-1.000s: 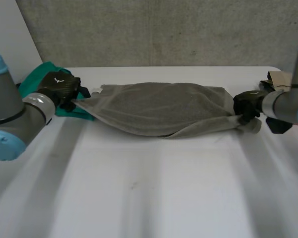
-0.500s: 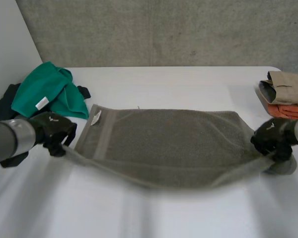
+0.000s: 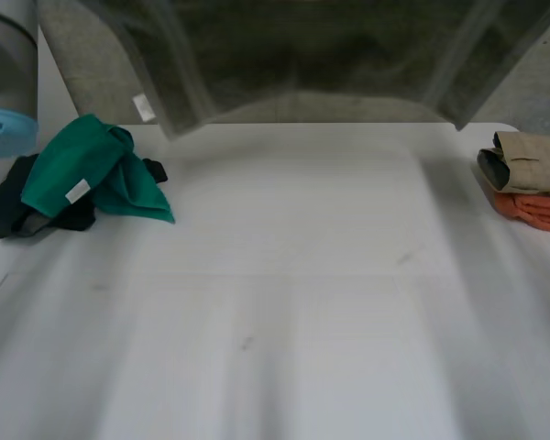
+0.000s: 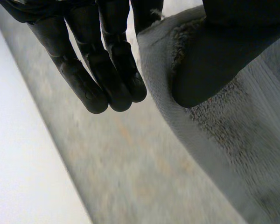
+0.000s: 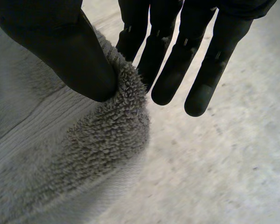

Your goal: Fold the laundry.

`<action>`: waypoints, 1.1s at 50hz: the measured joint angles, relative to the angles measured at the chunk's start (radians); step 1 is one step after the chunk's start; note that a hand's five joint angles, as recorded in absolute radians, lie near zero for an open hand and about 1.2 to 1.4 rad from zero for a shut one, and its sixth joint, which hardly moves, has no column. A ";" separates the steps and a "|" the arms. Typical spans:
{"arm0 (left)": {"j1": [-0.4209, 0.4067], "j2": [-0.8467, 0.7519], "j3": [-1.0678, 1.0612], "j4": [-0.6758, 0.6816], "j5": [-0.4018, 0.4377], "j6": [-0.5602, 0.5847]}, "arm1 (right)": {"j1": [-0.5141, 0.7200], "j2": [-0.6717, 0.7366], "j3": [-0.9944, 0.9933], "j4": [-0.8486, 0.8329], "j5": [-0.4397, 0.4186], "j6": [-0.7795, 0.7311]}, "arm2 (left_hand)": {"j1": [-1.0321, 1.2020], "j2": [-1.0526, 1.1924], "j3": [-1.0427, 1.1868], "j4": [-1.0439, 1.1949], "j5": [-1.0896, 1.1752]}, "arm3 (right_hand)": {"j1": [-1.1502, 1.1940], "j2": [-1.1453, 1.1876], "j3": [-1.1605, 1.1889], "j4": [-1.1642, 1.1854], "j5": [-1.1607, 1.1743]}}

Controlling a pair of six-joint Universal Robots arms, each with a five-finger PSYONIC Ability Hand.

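Note:
A grey-brown towel (image 3: 312, 55) hangs spread out above the far side of the white table (image 3: 284, 302), a small white label (image 3: 144, 106) near its left lower corner. In the left wrist view my left hand (image 4: 214, 60) pinches the towel's (image 4: 238, 135) edge at a corner between thumb and fingers (image 4: 107, 79). In the right wrist view my right hand (image 5: 70, 56) pinches a fluffy corner of the towel (image 5: 74, 154) the same way, the other fingers (image 5: 177, 60) straight beside it. My left arm (image 3: 5, 73) is raised at the table's left.
A green cloth (image 3: 92, 174) lies crumpled on a black one (image 3: 14, 206) at the table's left edge. A folded beige cloth (image 3: 532, 160) sits on an orange one (image 3: 536, 209) at the right edge.
Both hands have lifted the towel off the table, from stretched low across it to hanging high at the back. The hands have risen out of the head view.

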 measured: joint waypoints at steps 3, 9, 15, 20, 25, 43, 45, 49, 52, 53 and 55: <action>0.013 -0.013 -0.046 -0.034 -0.012 -0.005 | -0.006 0.008 0.053 0.021 -0.029 -0.003 | 0.000 0.000 0.000 0.000 0.000 | 0.000 0.000 0.000 0.000 0.000; 0.027 -0.049 -0.197 -0.086 0.037 -0.018 | -0.034 0.038 0.220 0.089 -0.120 -0.009 | 0.000 0.000 0.000 0.000 0.000 | 0.000 0.000 0.000 0.000 0.000; 0.028 -0.090 -0.359 -0.097 0.093 -0.026 | -0.079 0.101 0.398 0.135 -0.245 -0.050 | 0.000 0.000 0.000 0.000 0.000 | 0.000 0.000 0.000 0.000 0.000; 0.026 -0.104 -0.470 -0.098 0.115 -0.034 | -0.130 0.161 0.487 0.190 -0.326 -0.117 | 0.000 0.000 0.000 0.000 0.000 | 0.000 0.000 0.000 0.001 0.000; 0.017 -0.075 -0.536 -0.096 0.129 -0.038 | -0.166 0.157 0.485 0.317 -0.345 -0.152 | 0.000 0.000 0.000 0.000 0.000 | -0.234 -0.284 -0.284 -0.288 -0.269; 0.021 -0.006 -0.568 -0.097 0.155 -0.039 | -0.088 0.248 -0.092 1.101 -0.210 -0.137 | 0.000 0.000 0.000 0.000 0.000 | -0.579 -0.636 -0.654 -0.658 -0.634; 0.021 -0.004 -0.566 -0.098 0.155 -0.039 | -0.074 0.287 -0.153 1.133 -0.198 -0.169 | 0.000 0.000 0.000 0.000 0.000 | -0.579 -0.636 -0.654 -0.654 -0.623; 0.020 0.000 -0.565 -0.098 0.155 -0.039 | -0.048 0.357 -0.233 1.145 -0.165 -0.258 | 0.000 0.000 0.000 0.000 0.000 | -0.579 -0.636 -0.654 -0.653 -0.619; 0.017 0.002 -0.565 -0.098 0.154 -0.039 | -0.031 0.397 -0.262 1.130 -0.134 -0.327 | 0.000 0.000 0.000 0.000 0.000 | -0.579 -0.636 -0.654 -0.653 -0.619; 0.016 0.002 -0.564 -0.098 0.154 -0.039 | -0.025 0.412 -0.271 1.120 -0.120 -0.352 | 0.000 0.000 0.000 0.000 0.000 | -0.579 -0.636 -0.654 -0.653 -0.620; 0.015 0.002 -0.564 -0.098 0.153 -0.038 | -0.017 0.433 -0.282 1.102 -0.098 -0.384 | 0.000 0.000 0.000 0.000 0.000 | -0.579 -0.636 -0.654 -0.653 -0.619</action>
